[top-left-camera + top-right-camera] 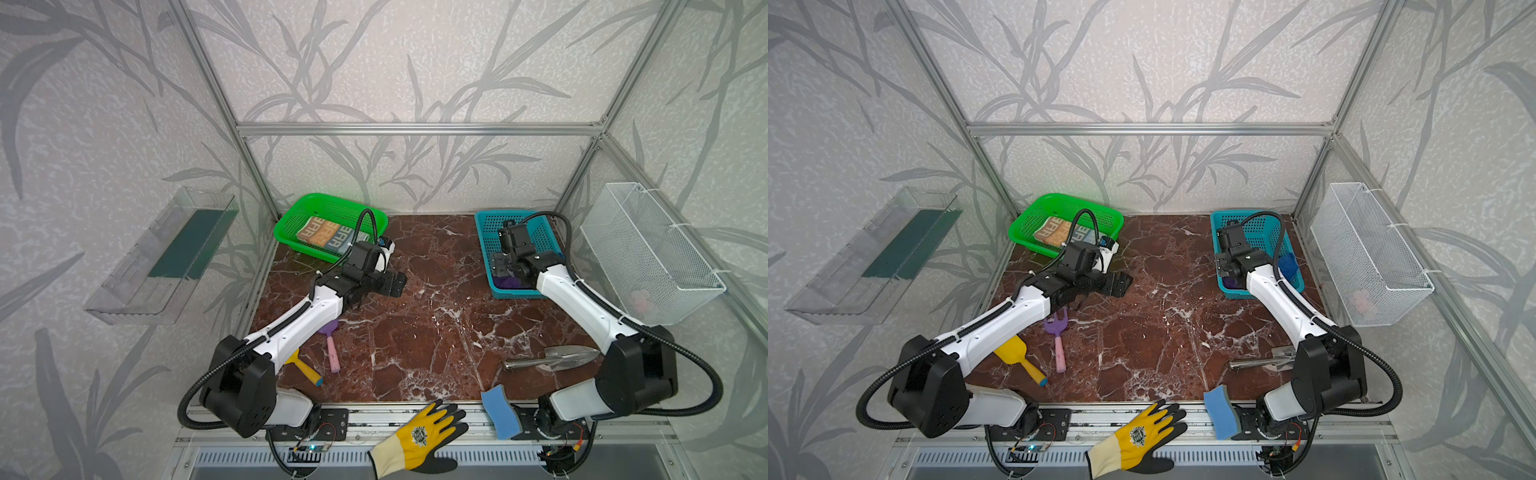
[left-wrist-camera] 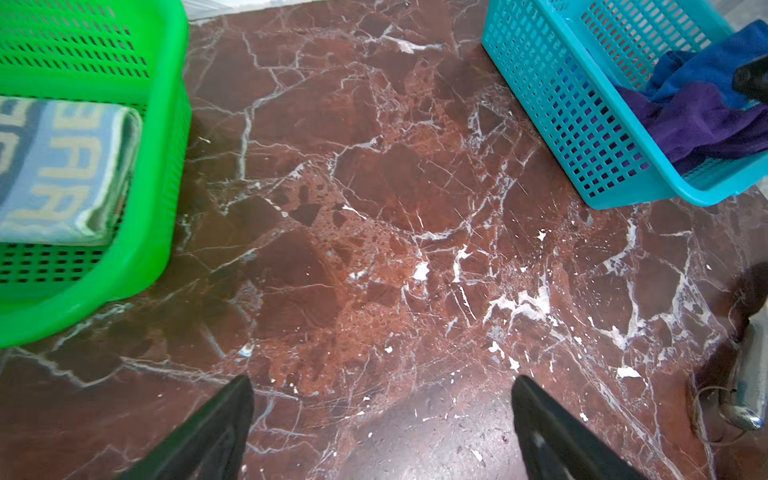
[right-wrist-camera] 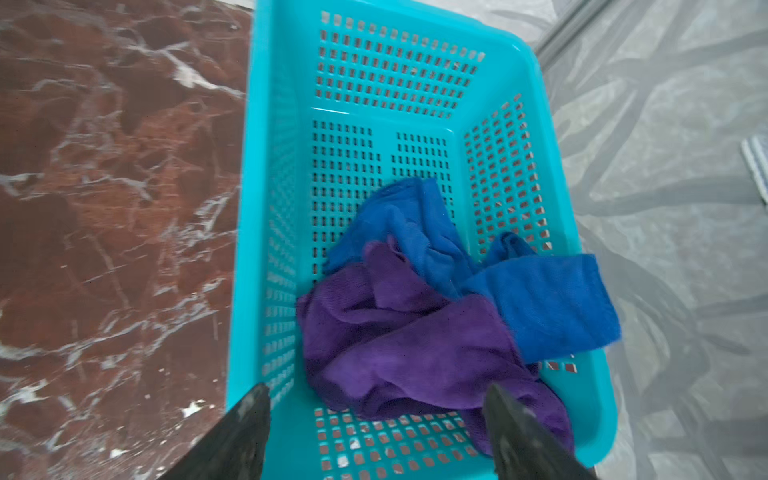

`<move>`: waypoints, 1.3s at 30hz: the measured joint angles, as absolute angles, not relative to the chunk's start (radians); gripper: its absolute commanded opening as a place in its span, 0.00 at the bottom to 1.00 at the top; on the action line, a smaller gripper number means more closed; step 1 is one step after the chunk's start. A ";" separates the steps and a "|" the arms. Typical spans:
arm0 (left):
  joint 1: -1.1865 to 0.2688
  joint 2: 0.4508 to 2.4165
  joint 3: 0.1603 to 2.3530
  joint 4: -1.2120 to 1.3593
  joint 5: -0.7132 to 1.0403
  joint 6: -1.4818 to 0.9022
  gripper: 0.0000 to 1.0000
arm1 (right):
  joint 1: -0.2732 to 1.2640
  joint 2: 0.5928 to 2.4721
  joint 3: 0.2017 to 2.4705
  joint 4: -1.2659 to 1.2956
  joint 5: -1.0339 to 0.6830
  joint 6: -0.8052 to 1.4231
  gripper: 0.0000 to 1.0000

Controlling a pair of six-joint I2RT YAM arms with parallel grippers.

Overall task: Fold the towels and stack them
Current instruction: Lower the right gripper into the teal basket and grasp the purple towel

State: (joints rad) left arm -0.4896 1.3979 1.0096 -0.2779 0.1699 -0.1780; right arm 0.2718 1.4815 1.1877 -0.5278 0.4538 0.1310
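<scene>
A folded cream towel (image 1: pixel 328 237) with orange and blue lettered blocks lies in the green basket (image 1: pixel 291 216) at the back left; its blue end shows in the left wrist view (image 2: pixel 62 174). A crumpled purple towel (image 3: pixel 407 345) and a blue towel (image 3: pixel 540 307) lie together in the teal basket (image 3: pixel 266 208), the blue one draped over its rim. My right gripper (image 3: pixel 376 419) hangs open over the near end of that basket, its fingers either side of the purple cloth's edge, holding nothing. My left gripper (image 2: pixel 382 415) is open and empty over bare marble beside the green basket (image 1: pixel 395 284).
On the marble lie a purple rake with a pink handle (image 1: pixel 332 349), a yellow scoop (image 1: pixel 1017 353) and a metal trowel (image 1: pixel 552 357). A blue sponge (image 1: pixel 498 411) and a yellow-black glove (image 1: pixel 419 436) sit at the front edge. A wire basket (image 1: pixel 648 249) hangs on the right wall.
</scene>
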 measured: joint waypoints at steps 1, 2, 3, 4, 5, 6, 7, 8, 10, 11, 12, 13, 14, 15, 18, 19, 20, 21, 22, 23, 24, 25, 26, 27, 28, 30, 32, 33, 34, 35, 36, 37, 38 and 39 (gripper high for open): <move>-0.492 1.398 1.002 -0.273 0.169 -0.182 0.96 | 0.251 1.479 1.180 -0.527 0.454 0.134 0.79; -0.495 1.398 0.997 -0.266 0.169 -0.186 0.96 | 0.229 1.478 1.171 -0.527 0.451 0.138 0.79; -0.495 1.398 0.997 -0.262 0.168 -0.187 0.96 | 0.210 1.478 1.165 -0.527 0.444 0.141 0.79; -0.496 1.398 0.997 -0.255 0.168 -0.188 0.96 | 0.188 1.479 1.159 -0.527 0.435 0.145 0.78; -0.499 1.398 0.997 -0.249 0.167 -0.188 0.96 | 0.170 1.483 1.158 -0.527 0.428 0.149 0.78; -0.500 1.398 0.997 -0.247 0.166 -0.189 0.96 | 0.157 1.486 1.158 -0.526 0.422 0.152 0.77; -0.502 1.398 0.997 -0.244 0.162 -0.191 0.96 | 0.142 1.494 1.158 -0.522 0.416 0.155 0.76; -0.503 1.399 0.997 -0.243 0.160 -0.193 0.96 | 0.129 1.504 1.158 -0.521 0.410 0.158 0.75; -0.506 1.399 0.997 -0.237 0.155 -0.195 0.96 | 0.115 1.530 1.158 -0.520 0.399 0.164 0.75; -0.508 1.399 0.997 -0.235 0.154 -0.195 0.96 | 0.113 1.547 1.158 -0.520 0.392 0.166 0.74; -0.509 1.399 0.997 -0.233 0.152 -0.195 0.96 | 0.113 1.564 1.158 -0.519 0.386 0.168 0.74; -0.511 1.401 0.997 -0.231 0.150 -0.195 0.96 | 0.113 1.582 1.158 -0.519 0.380 0.170 0.73; -0.511 1.405 0.997 -0.230 0.150 -0.195 0.96 | 0.113 1.603 1.158 -0.517 0.373 0.173 0.72; -0.512 1.409 0.997 -0.230 0.149 -0.195 0.96 | 0.113 1.618 1.158 -0.517 0.368 0.176 0.71; -0.513 1.423 0.997 -0.230 0.147 -0.195 0.96 | 0.114 1.664 1.158 -0.511 0.355 0.192 0.61; -0.513 1.427 0.997 -0.230 0.146 -0.196 0.96 | 0.113 1.676 1.158 -0.507 0.352 0.198 0.53; -0.514 1.432 0.997 -0.230 0.146 -0.196 0.96 | 0.113 1.684 1.158 -0.502 0.347 0.201 0.43; -0.515 1.436 0.997 -0.231 0.144 -0.196 0.96 | 0.113 1.690 1.159 -0.499 0.345 0.207 0.31; -0.517 1.441 0.997 -0.231 0.140 -0.196 0.96 | 0.113 1.695 1.161 -0.498 0.342 0.210 0.19; -0.517 1.444 0.997 -0.231 0.138 -0.196 0.96 | 0.113 1.699 1.163 -0.498 0.339 0.213 0.08; -0.517 1.448 0.997 -0.231 0.136 -0.196 0.96 | 0.113 1.700 1.166 -0.498 0.338 0.216 0.00; -0.517 1.451 0.997 -0.231 0.133 -0.196 0.96 | 0.113 1.701 1.171 -0.500 0.336 0.215 0.00; -0.517 1.454 0.997 -0.231 0.130 -0.195 0.96 | 0.113 1.701 1.178 -0.503 0.334 0.221 0.00; -0.517 1.456 0.997 -0.231 0.128 -0.195 0.96 | 0.113 1.701 1.185 -0.503 0.331 0.219 0.00; -0.517 1.458 0.997 -0.231 0.125 -0.195 0.96 | 0.113 1.701 1.195 -0.503 0.331 0.218 0.00; -0.517 1.462 0.997 -0.231 0.121 -0.195 0.96 | 0.113 1.699 1.206 -0.502 0.329 0.215 0.00; -0.517 1.468 0.997 -0.231 0.120 -0.195 0.96 | 0.113 1.683 1.207 -0.503 0.320 0.207 0.00; -0.517 1.470 0.997 -0.231 0.119 -0.195 0.96 | 0.113 1.670 1.207 -0.504 0.311 0.200 0.00; -0.517 1.473 0.997 -0.231 0.118 -0.195 0.96 | 0.113 1.653 1.207 -0.504 0.302 0.190 0.00; -0.518 1.475 0.997 -0.231 0.116 -0.195 0.96 | 0.113 1.633 1.207 -0.504 0.291 0.184 0.00; -0.518 1.477 0.997 -0.231 0.114 -0.195 0.96 | 0.114 1.612 1.207 -0.504 0.278 0.173 0.00; -0.518 1.479 0.997 -0.231 0.112 -0.195 0.96 | 0.114 1.586 1.209 -0.505 0.264 0.163 0.00; -0.518 1.481 0.997 -0.231 0.110 -0.195 0.96 | 0.115 1.560 1.211 -0.505 0.248 0.156 0.00; -0.518 1.481 0.997 -0.231 0.108 -0.195 0.96 | 0.116 1.535 1.217 -0.508 0.233 0.148 0.00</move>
State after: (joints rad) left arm -0.5182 1.4811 0.9966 -0.2314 0.1078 -0.1951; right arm 0.1162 1.5349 1.2167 -0.5076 0.2325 0.1482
